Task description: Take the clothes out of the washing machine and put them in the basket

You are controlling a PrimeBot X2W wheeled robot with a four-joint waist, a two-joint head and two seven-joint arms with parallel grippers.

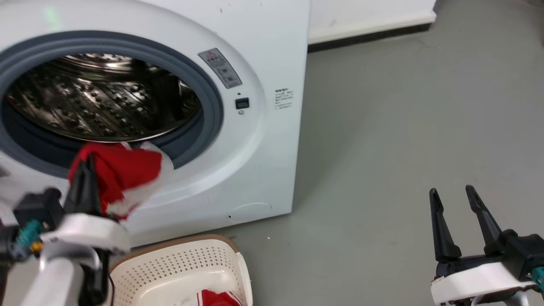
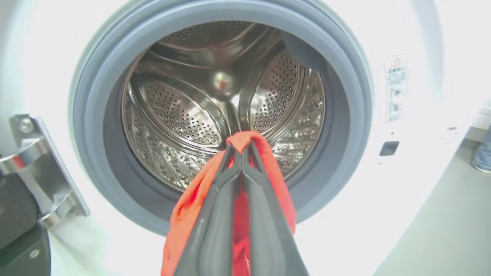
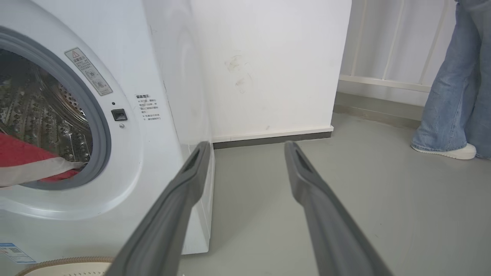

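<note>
Basket (image 1: 182, 259) on grey floor (image 1: 382, 127)

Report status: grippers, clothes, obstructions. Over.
Left gripper shut on red garment, at the porthole lip. Right gripper open, empty. Basket holds a second garment. Nothing blocking; person standing well clear.

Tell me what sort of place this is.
Probably a laundry corner in a plain indoor room: a front-loading washing machine stands on a bare grey floor beside a white wall, with a laundry basket at its foot.
</note>
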